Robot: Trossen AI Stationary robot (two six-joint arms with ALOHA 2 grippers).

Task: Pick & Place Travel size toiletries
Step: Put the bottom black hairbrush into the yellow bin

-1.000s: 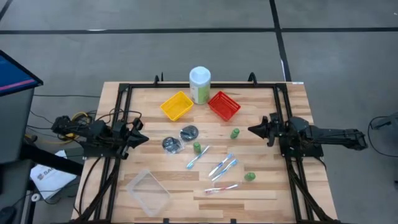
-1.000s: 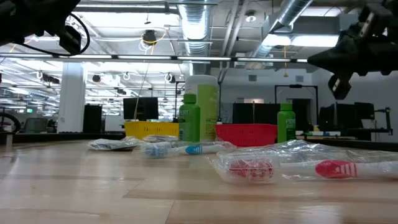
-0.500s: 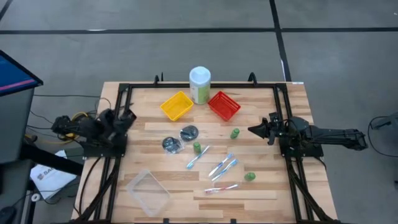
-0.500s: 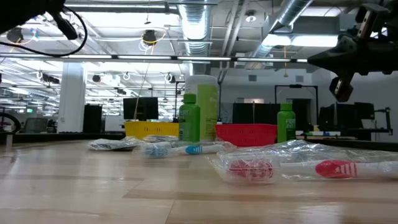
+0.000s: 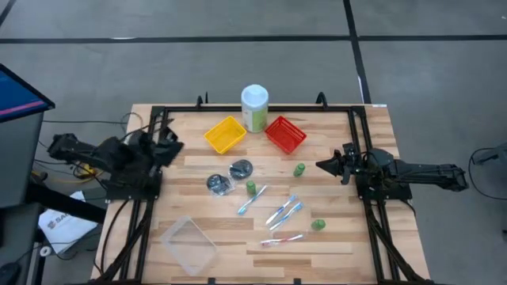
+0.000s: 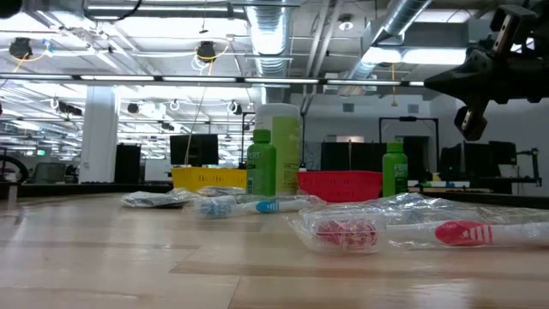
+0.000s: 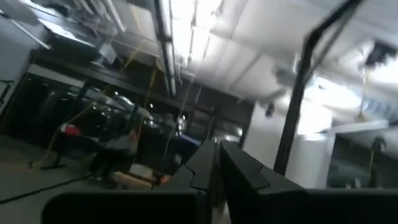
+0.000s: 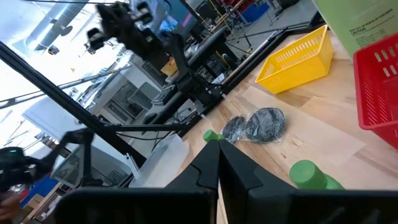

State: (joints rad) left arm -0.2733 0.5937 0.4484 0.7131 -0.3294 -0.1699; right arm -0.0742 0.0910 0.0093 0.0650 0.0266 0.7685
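Note:
The toiletries lie loose on the wooden table. Two dark round tins (image 5: 240, 168) (image 5: 218, 184) sit near the middle. Three small green bottles (image 5: 299, 169) (image 5: 250, 188) (image 5: 318, 225) stand among several thin wrapped toothbrush sticks (image 5: 252, 199) (image 5: 283, 211) (image 5: 283, 239). My left gripper (image 5: 170, 142) is shut, raised over the table's left edge and tipped up toward the ceiling (image 7: 214, 155). My right gripper (image 5: 321, 165) is shut and hovers at the right side, pointing toward the nearest green bottle (image 8: 308, 173).
A yellow basket (image 5: 225, 134) and a red basket (image 5: 285, 134) sit at the far side, with a tall pale-green canister (image 5: 254, 108) with a white cap between them. A clear plastic tray (image 5: 188, 241) lies near the left front corner. A black frame (image 5: 257, 111) rims the table.
My left arm has drawn back from the table toward its left edge, risen and tipped its gripper upward; in the low view it has gone out of the picture at the top. The toiletries have stayed where they were.

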